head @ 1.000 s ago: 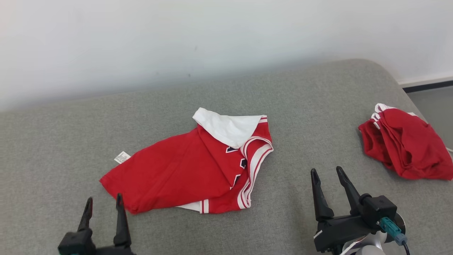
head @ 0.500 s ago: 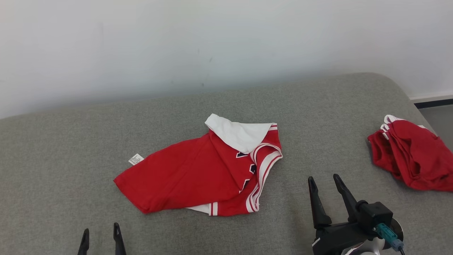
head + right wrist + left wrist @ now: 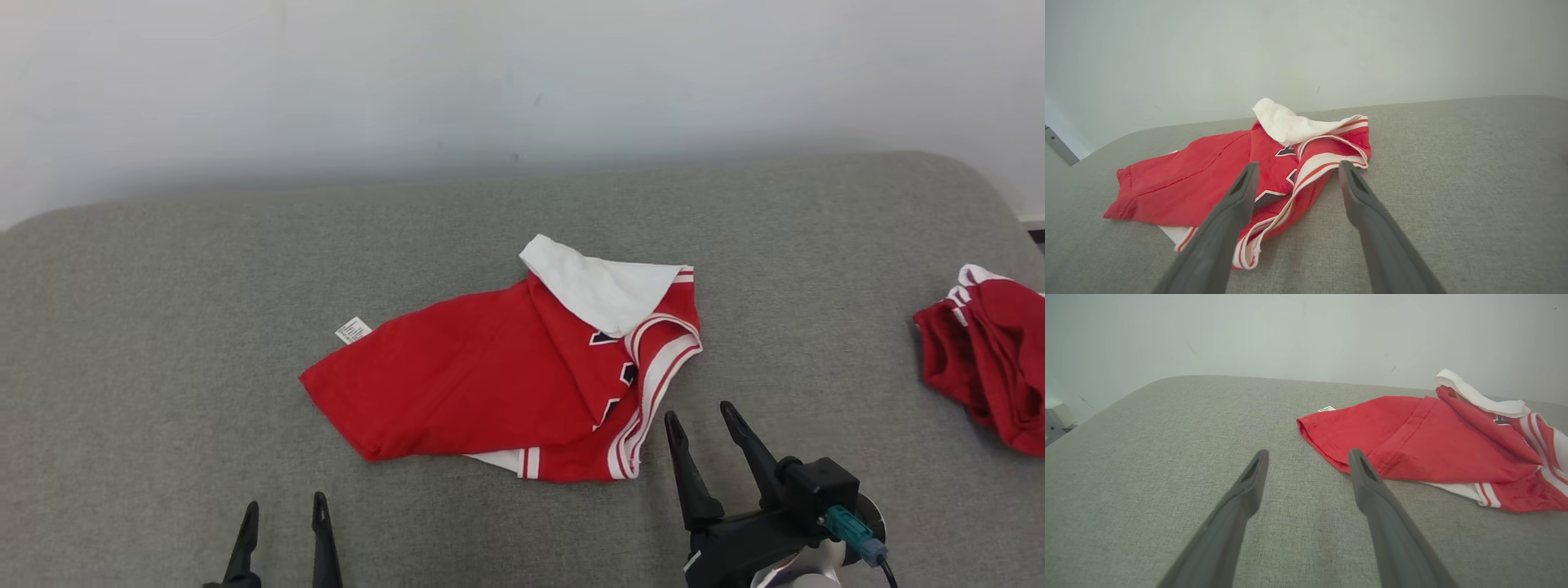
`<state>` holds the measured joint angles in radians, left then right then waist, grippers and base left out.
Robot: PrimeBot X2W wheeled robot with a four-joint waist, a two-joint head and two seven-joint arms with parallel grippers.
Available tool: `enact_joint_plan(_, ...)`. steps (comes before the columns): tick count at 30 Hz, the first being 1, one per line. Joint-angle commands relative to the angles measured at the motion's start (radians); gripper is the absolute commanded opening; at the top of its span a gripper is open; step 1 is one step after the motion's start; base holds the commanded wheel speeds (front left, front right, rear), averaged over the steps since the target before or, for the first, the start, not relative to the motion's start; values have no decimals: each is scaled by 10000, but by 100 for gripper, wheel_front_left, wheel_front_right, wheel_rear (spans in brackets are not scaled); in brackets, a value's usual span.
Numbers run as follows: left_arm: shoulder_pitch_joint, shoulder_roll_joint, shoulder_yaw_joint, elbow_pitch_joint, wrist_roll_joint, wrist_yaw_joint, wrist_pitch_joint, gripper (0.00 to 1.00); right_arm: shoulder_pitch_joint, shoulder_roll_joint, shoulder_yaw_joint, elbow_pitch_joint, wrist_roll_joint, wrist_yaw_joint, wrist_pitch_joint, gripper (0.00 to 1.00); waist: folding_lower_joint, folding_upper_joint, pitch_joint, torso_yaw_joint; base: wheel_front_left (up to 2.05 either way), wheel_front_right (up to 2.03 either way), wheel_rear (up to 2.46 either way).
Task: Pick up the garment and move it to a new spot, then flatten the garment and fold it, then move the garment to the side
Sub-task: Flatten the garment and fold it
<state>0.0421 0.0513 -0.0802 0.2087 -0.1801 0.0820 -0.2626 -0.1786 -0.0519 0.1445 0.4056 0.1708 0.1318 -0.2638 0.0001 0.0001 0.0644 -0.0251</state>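
- The garment (image 3: pixel 482 388) is a red jersey with white and red striped trim, lying crumpled near the middle of the grey cushion (image 3: pixel 163 327)
- It is not flat: one red panel is doubled over itself, a white flap is turned back at the far end, and dark lettering peeks out from under the fold
- A small white label (image 3: pixel 353 330) sticks out at its far left edge, and a strip of white lining shows under the near hem
- My right fingers (image 3: pixel 687 469) are spread wide and hold nothing; they sit just beside the striped trim at the jersey's near right corner, and the right wrist view looks straight along that trim
- My left fingers (image 3: pixel 323 535) are also wide apart and empty, low at the near edge of the cushion, near the jersey's left red corner but not touching it
- I judge this to be the reach before a grasp, either for the pick-up or for the flattening; neither the flattening nor the folding looks done
- The next move calls for lowering each pair of fingers onto a separate corner and pinching cloth without dragging the cushion cover; the stacked layers could make me catch only the top one
- A second red garment (image 3: pixel 992 367) lies bunched at the far right of the cushion, well apart
- A pale wall (image 3: pixel 522 73) stands behind
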Motion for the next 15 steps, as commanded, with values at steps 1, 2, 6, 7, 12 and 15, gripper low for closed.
enact_joint_plan(1,-170,-14,-81,54,-68,-3,-31,100,-105,15,61,152,122,-25,-3,100,-1,-1,421,486,0,0,0)
enact_joint_plan(2,-236,-11,-153,77,-82,-21,-31,100,-136,17,83,237,167,-25,-3,100,-1,-1,496,588,0,0,0)
enact_joint_plan(6,-374,-13,-266,144,-157,-2,-30,100,-188,0,210,678,340,-25,-5,100,-1,-1,700,887,0,0,0)
enact_joint_plan(7,-419,-13,-286,148,-153,-13,-31,100,-207,-18,248,798,349,-25,-5,100,-1,-1,737,941,0,0,0)
enact_joint_plan(12,-537,-15,-320,195,-174,-8,-30,100,-327,-79,447,1209,555,-25,-5,100,-1,-1,894,1137,0,0,0)
enact_joint_plan(15,-643,-14,-368,207,-178,8,-31,100,-481,-109,503,1400,566,-25,-3,100,-1,-1,951,1202,0,0,0)
